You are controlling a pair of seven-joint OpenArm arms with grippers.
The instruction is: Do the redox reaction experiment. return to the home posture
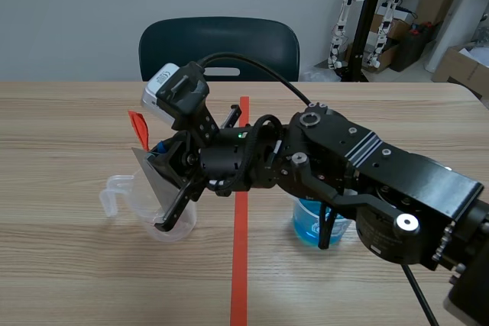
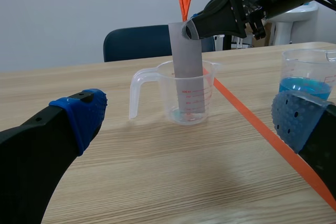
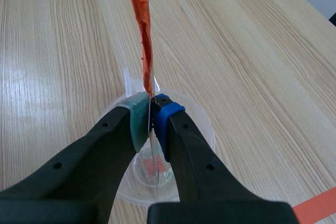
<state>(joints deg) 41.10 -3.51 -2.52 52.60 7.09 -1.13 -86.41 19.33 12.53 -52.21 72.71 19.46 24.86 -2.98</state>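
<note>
upright in the clear measuring cup (image 2: 152,85), a thin grey strip (image 2: 187,66) stands with its lower end near the cup's floor, well inside the rim. the right gripper (image 3: 151,114) is clamped on the strip's upper part, pads pressed flat to both faces, and an orange tag (image 3: 140,24) rises above them. the left gripper (image 2: 191,121) waits near the cup, fingers spread wide with nothing between them. just across the orange-red tape line (image 1: 241,265) stands a beaker of blue liquid (image 1: 309,223), apart from the cup. the pale wooden table (image 1: 76,265) shows around both; a dark chair (image 1: 218,43) and cardboard boxes (image 1: 458,66) lie beyond.
</note>
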